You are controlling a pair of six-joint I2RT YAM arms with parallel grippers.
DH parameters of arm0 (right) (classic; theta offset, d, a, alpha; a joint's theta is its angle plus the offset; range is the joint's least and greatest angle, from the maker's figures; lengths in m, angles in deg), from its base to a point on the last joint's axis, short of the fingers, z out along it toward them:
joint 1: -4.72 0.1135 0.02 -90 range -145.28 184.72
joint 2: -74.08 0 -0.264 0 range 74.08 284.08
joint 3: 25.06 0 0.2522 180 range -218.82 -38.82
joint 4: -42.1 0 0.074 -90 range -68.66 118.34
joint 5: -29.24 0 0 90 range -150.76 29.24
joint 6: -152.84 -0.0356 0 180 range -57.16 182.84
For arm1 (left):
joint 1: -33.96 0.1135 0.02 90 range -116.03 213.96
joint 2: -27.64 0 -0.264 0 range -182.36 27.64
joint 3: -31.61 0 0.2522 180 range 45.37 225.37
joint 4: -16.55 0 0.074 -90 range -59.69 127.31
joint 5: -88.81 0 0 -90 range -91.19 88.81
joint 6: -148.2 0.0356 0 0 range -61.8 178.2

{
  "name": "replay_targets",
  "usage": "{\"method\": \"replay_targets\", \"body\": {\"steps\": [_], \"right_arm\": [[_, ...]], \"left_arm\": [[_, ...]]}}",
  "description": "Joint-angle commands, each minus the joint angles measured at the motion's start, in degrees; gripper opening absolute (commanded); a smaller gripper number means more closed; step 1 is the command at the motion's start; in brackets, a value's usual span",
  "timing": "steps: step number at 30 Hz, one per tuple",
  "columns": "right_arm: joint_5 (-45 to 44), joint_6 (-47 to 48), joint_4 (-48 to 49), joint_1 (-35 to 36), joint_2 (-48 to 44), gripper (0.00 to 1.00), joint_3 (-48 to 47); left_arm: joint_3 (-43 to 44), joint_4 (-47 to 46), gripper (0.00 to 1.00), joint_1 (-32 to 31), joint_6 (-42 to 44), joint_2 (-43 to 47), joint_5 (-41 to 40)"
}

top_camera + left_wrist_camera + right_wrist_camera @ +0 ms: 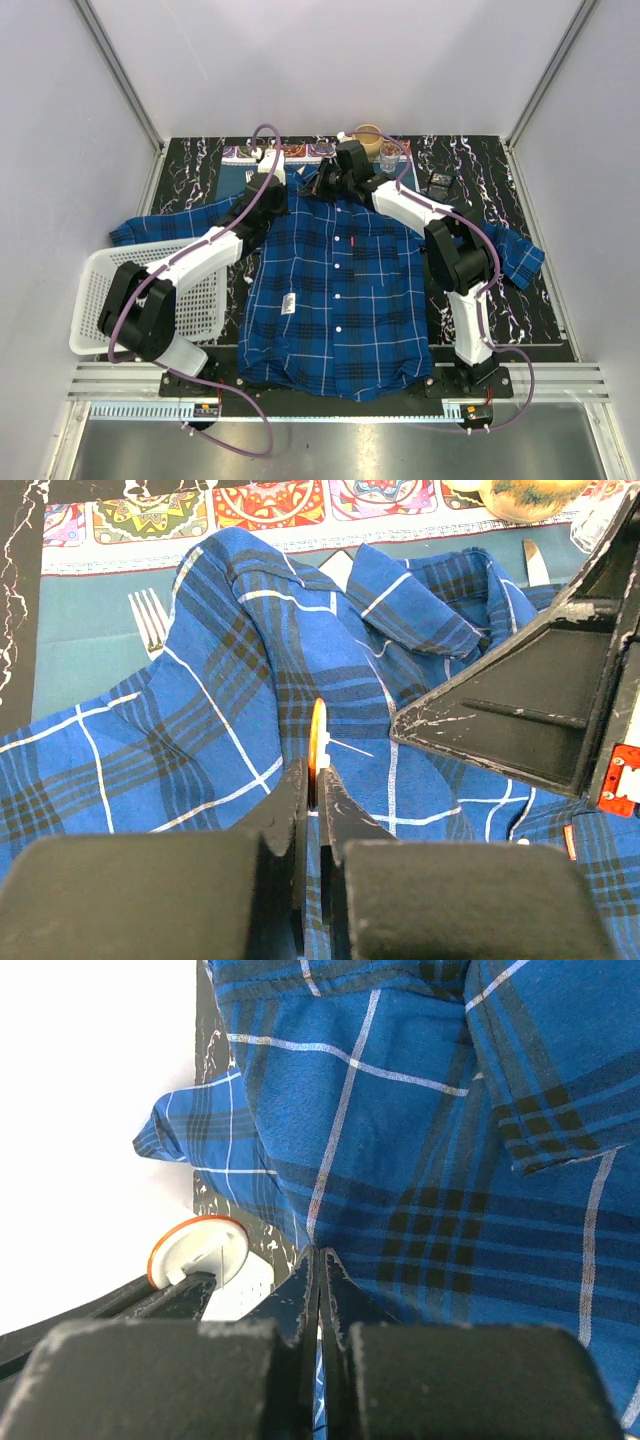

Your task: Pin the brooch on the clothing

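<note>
While clamped, the brooch (317, 742) stands upright, edge-on.

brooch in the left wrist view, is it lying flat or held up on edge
On edge: the brooch stands upright, its thin rim facing the camera, pinched in the left gripper above the shirt.

The left gripper (318, 780) hides the lower part of the brooch (318, 735).

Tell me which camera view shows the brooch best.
Right wrist: the brooch shows its round white face and orange rim. Left wrist shows it edge-on, pinched in the left tool. Top external: too small to make out.
</note>
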Motion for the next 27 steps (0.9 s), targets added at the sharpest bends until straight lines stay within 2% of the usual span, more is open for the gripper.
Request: {"method": "replay_targets", "body": {"steps": [1,27], "right_arm": [[-0.6,-2.1,2.1,0.2,-4.0,0.0,0.2],[-5.0,-5.8,-3.4,2.4,-4.7,0.0,-3.7]], "left_arm": [[2.7,-2.1,0.0,-0.7,2.2,-0.4,-3.4],[-0.3,-5.7,0.0,-2.4,5.4,-1.7,-3.5]]}}
